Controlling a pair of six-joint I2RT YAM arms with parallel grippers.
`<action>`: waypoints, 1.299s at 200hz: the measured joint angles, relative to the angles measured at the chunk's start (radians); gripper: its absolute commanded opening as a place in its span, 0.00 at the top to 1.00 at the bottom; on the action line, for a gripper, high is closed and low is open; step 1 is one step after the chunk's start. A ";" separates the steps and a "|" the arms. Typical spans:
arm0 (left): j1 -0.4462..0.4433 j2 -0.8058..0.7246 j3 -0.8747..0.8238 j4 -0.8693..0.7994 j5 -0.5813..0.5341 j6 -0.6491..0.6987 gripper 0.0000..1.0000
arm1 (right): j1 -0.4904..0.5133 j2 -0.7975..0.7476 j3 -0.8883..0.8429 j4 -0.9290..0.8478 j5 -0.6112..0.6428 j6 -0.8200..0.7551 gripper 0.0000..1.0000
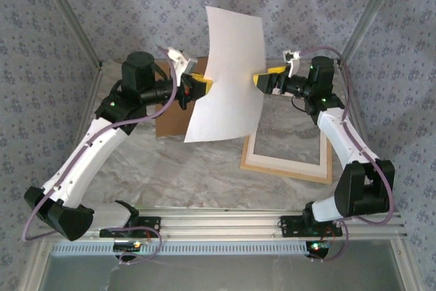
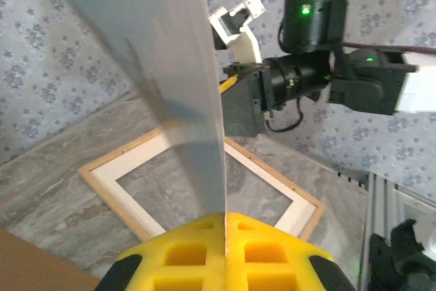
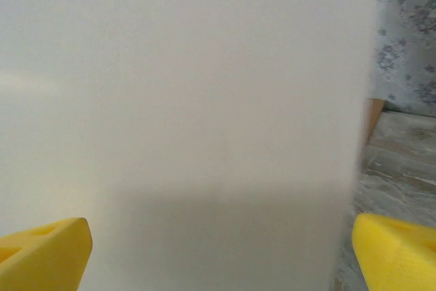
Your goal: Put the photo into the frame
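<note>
White back toward the overhead camera, the photo [image 1: 228, 76] hangs upright and bowed above the far middle of the surface, its left edge pinched in the jaws of the left gripper [image 1: 202, 86], probably for carrying. The right gripper [image 1: 257, 80] has its jaws spread close to the opposite side, likely to steady the sheet before it goes down onto the frame [image 1: 286, 170], which lies flat near the right edge.

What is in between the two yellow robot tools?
The photo, held up with a plain white side showing, stands between the left tool and the right tool. The top view shows it best.
</note>
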 measured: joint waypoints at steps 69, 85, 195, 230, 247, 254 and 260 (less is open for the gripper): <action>0.129 -0.051 -0.141 0.184 0.145 -0.147 1.00 | 0.030 0.097 -0.039 0.325 -0.177 0.232 0.10; 0.162 -0.057 -0.183 0.241 0.144 -0.202 1.00 | 0.040 0.115 -0.056 0.410 -0.205 0.308 0.18; 0.285 -0.058 -0.328 0.409 0.045 -0.426 1.00 | 0.005 0.126 -0.108 0.733 -0.244 0.593 0.27; 0.294 -0.055 -0.356 0.435 0.028 -0.462 1.00 | -0.006 0.126 -0.122 0.767 -0.236 0.639 0.51; 0.297 -0.044 -0.360 0.447 0.026 -0.472 1.00 | -0.008 0.126 -0.122 0.774 -0.231 0.653 0.73; 0.297 -0.040 -0.362 0.449 0.023 -0.477 1.00 | -0.008 0.126 -0.122 0.772 -0.227 0.651 0.83; 0.297 -0.037 -0.364 0.451 0.022 -0.480 1.00 | -0.008 0.126 -0.122 0.768 -0.224 0.650 0.87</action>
